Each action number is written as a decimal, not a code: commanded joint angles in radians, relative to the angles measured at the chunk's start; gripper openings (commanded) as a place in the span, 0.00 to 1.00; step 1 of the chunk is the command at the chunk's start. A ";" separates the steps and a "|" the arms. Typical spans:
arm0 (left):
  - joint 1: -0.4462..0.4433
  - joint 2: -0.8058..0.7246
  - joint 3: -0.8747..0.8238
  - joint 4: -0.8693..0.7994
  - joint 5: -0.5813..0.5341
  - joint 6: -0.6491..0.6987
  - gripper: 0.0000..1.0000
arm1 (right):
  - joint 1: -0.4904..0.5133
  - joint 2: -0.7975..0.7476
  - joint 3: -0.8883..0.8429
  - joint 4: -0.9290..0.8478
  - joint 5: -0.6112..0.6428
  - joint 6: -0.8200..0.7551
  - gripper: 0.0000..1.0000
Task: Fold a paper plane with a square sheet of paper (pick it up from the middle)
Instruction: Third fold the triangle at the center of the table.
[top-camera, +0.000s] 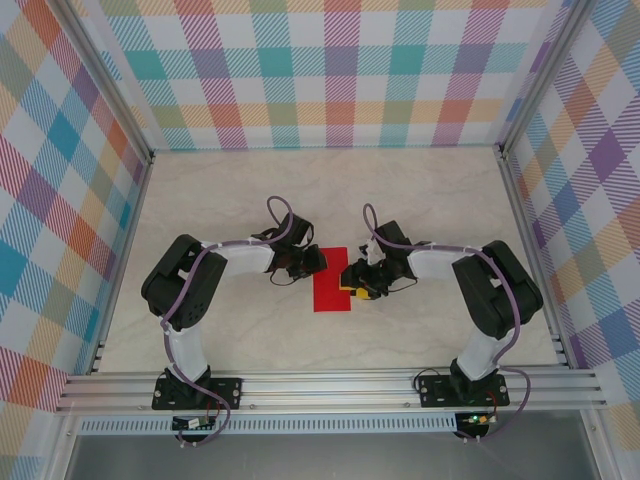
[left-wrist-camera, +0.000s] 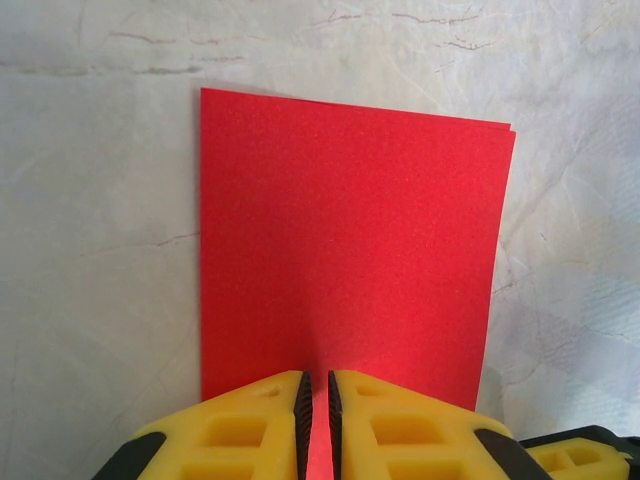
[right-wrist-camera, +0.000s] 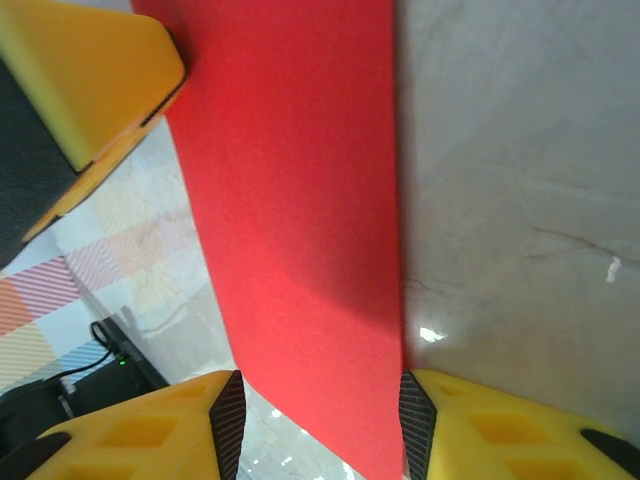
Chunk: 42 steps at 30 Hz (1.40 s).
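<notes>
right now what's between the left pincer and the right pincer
The red sheet of paper. The top view shows it filling the gap from the left pincer to the right pincer; the left one rests on top of it.

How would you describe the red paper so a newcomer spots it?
On the pale marbled table, look between the left gripper and right gripper. The red paper is there, a folded rectangle lying flat under the left gripper's jaws; nothing else on the table is bright red.

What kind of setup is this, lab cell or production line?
Probably a lab-style benchtop robot cell, not a production line: two arms bolted to an aluminium rail, a marble-look tabletop, and checked panels walling it in on three sides.
</notes>
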 joint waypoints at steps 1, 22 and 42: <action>-0.018 0.018 -0.021 -0.027 -0.008 0.008 0.16 | 0.030 -0.039 0.045 -0.113 0.114 -0.037 0.47; -0.018 0.001 -0.033 -0.013 -0.001 0.005 0.16 | 0.068 0.031 0.087 -0.072 0.064 -0.001 0.45; -0.018 -0.014 -0.034 -0.023 -0.004 0.008 0.15 | 0.030 -0.008 0.070 -0.004 0.009 0.048 0.43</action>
